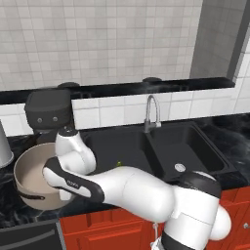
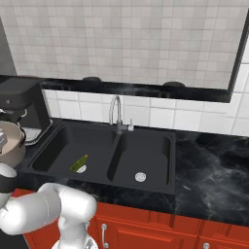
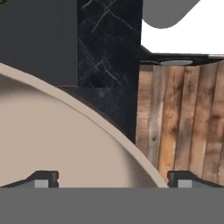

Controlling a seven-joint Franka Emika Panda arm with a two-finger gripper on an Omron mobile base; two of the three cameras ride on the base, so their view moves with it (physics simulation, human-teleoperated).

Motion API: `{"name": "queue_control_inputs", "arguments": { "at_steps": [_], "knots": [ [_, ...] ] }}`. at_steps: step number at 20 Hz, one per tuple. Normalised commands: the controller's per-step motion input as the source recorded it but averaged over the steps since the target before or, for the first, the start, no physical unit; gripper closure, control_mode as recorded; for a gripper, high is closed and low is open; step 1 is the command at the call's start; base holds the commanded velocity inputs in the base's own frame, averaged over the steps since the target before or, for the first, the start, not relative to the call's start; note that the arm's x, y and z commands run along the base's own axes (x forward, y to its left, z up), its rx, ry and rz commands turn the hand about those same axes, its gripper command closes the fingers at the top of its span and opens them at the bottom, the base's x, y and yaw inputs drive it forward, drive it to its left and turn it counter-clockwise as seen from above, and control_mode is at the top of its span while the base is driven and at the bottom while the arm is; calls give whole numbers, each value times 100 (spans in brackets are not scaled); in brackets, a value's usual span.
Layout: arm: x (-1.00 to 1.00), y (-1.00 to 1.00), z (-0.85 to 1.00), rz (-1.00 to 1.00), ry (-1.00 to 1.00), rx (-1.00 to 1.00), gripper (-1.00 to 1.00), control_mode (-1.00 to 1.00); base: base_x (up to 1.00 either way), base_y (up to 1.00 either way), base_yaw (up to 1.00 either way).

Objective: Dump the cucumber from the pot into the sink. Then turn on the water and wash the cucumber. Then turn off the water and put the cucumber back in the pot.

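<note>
The pot point(image 1: 28, 172) stands upright on the dark counter left of the sink point(image 1: 195, 141), its pale interior bare. My arm bends over the pot's near rim. In the hand view my gripper point(image 3: 113, 179) is open, its fingertips point(image 3: 43, 178) far apart just above the pot point(image 3: 52, 140), whose rim curves between them. The cucumber point(image 2: 79, 164) lies in the left basin of the sink point(image 2: 146, 151) beside the round drain; in the left base view a small green bit of the cucumber point(image 1: 118, 164) peeks out above my arm.
A curved silver faucet point(image 1: 152, 110) rises behind the divider between the basins, with no water running from the faucet point(image 2: 115, 112). A black coffee machine point(image 1: 49, 114) stands right behind the pot. Wooden floor point(image 3: 183, 122) lies beyond the counter edge. Red cabinets run below.
</note>
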Motion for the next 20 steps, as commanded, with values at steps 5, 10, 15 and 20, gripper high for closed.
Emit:
{"name": "queue_control_inputs", "arguments": {
  "at_steps": [5,10,15,20],
  "knots": [
    [-2,0,44,0,-18,0,-100,-100,0,0,0],
    [-7,0,54,0,-18,0,-100,-100,0,0,0],
    [0,-1,23,0,-17,0,-100,-100,0,0,0],
    [-14,-12,47,1,-20,4,-100,-100,0,0,0]
  ]
}}
